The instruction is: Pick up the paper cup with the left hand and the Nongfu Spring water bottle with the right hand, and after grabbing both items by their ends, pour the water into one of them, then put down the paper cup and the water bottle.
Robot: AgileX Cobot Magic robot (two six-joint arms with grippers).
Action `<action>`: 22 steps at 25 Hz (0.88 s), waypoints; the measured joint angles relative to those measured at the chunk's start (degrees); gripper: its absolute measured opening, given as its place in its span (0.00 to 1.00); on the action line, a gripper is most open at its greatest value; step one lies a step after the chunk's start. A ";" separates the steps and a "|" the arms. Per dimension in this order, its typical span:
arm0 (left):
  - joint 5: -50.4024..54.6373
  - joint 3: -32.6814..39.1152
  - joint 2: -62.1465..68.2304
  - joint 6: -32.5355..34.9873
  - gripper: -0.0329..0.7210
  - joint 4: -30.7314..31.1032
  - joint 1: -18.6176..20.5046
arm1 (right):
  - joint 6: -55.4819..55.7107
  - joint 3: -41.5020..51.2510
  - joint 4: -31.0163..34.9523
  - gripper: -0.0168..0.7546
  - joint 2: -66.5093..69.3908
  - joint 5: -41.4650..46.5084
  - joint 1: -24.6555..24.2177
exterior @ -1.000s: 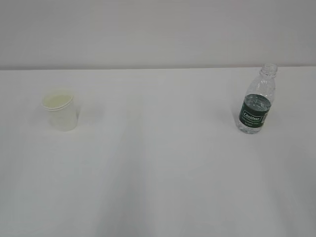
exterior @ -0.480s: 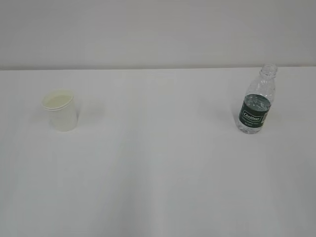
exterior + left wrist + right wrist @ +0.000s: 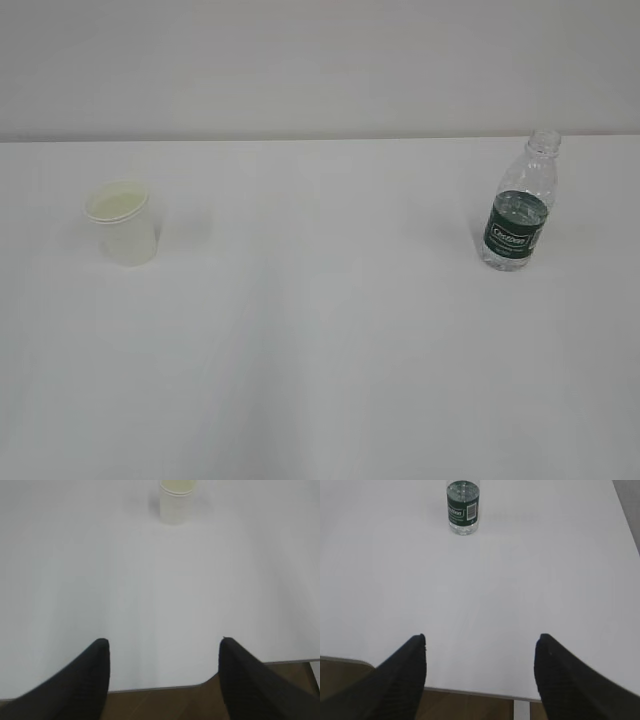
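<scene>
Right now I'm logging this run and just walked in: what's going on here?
Nothing is being handled yet. The cup stands at the table's left and the uncapped bottle at its right, both upright and untouched. The left gripper and right gripper hang open over the near edge, each facing its own item from a distance.

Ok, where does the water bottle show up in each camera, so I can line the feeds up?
Exterior view: water bottle stands upright at right, on the white table.
Left wrist view: not in it; only the paper cup shows, top centre.
Right wrist view: top, left of centre, neck cut off.
Shared landmark: the white table.
</scene>
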 joint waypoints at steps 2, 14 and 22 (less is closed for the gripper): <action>0.24 1.09 -0.69 0.00 0.67 0.00 0.00 | 0.70 0.14 0.00 0.67 -1.44 0.07 0.00; -1.09 4.19 -9.21 0.09 0.64 1.16 0.00 | 1.25 1.85 0.00 0.67 -2.56 -1.63 0.00; -2.49 4.76 -9.44 0.22 0.62 1.39 0.00 | 1.25 1.87 0.25 0.67 -2.56 -1.87 0.00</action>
